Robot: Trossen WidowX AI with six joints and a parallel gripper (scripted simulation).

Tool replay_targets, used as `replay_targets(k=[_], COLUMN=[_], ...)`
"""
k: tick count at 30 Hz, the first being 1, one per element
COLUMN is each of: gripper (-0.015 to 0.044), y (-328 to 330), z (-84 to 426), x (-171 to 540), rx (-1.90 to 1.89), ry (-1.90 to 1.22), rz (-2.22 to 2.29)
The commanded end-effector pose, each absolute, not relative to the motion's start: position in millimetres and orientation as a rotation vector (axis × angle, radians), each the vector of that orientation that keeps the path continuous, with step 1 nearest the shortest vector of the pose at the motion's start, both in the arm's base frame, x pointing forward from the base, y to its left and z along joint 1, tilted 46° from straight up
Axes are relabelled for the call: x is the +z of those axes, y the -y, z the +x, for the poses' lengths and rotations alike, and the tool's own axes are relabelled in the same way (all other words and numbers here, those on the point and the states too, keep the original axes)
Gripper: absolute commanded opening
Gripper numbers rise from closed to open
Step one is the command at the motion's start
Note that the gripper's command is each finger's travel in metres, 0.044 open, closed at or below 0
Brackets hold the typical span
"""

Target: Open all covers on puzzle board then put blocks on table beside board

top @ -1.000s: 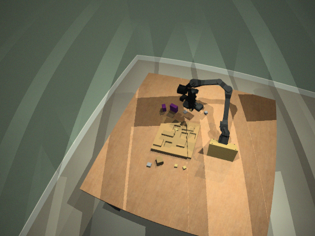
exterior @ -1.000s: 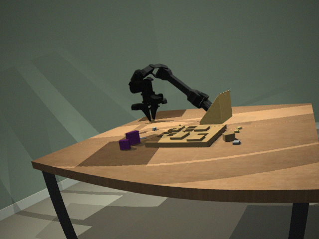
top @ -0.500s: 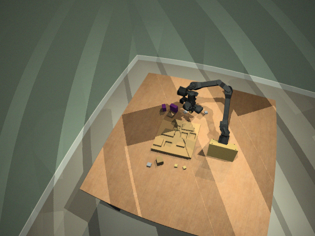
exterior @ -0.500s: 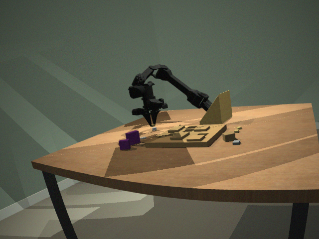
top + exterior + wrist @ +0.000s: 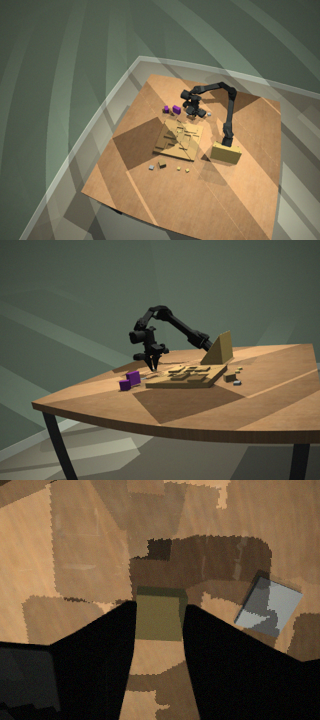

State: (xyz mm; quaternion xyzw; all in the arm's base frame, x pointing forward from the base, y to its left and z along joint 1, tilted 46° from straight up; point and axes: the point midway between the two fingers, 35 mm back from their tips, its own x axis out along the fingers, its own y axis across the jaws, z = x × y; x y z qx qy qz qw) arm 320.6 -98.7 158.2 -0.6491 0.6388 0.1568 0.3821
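Holding an olive block [image 5: 194,116] [image 5: 154,370] [image 5: 158,618] in the nearly closed pincer [image 5: 194,115] [image 5: 154,369] [image 5: 159,612], over the worktop [image 5: 180,196] [image 5: 103,405] [image 5: 75,540] near the board [image 5: 192,153] [image 5: 158,383]. Can't make out the wells' contents.

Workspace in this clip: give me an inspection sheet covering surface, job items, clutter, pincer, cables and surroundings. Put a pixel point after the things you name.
Surface: wooden table [image 5: 211,204] [image 5: 103,405], crossed by light and shadow patches.
Job items: puzzle board [image 5: 160,151] [image 5: 180,386] with raised pieces and recesses; whether every cover is open, cannot tell.
Clutter: two purple blocks, one larger [image 5: 176,109] [image 5: 133,378], one smaller [image 5: 166,109] [image 5: 124,385]; a brownish block [image 5: 162,164] [image 5: 229,377], a grey block [image 5: 151,167] [image 5: 237,382] and two small yellow ones beside the board. Which are job blocks is unclear.
Pincer [image 5: 194,116] [image 5: 154,369] [image 5: 159,612]: shut on an olive block [image 5: 158,618], off the board.
Cables: nothing seen.
Surroundings: green wall [image 5: 77,291], pale skirting.
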Motion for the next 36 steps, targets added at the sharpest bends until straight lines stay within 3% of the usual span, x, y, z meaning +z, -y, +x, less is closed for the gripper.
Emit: replay_targets(k=[1,15,29,36], gripper=[0.0080,0.0080,0.0440,0.0440], y=[103,119,115,99], z=[320,319,320,319], x=[154,141,145,158], rx=[0.405,0.399,0.395,0.401], ry=[-1.632,-1.634,-1.634,-1.632], rz=[-1.654,-1.659,-1.660,-1.656])
